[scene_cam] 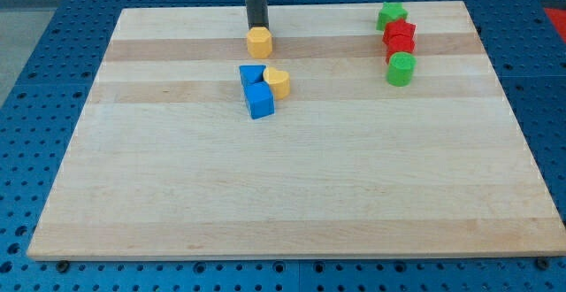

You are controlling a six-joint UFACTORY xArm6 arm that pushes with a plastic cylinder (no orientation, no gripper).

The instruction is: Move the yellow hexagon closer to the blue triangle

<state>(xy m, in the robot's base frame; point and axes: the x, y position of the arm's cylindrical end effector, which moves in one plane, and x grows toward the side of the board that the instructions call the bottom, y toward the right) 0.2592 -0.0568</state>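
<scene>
The yellow hexagon [259, 42] lies near the board's top edge, left of centre. My tip [257, 27] is right behind it on the view's top side, touching or nearly touching it. The blue triangle [252, 75] lies a short way below the hexagon. A blue cube [260, 101] sits against the triangle's lower side. A yellow heart [278, 82] touches the triangle's right side.
At the view's top right stand a green star [392, 15], two red blocks [400, 38] stacked close in a column, and a green cylinder [401, 68] below them. The wooden board [292, 195] lies on a blue perforated table.
</scene>
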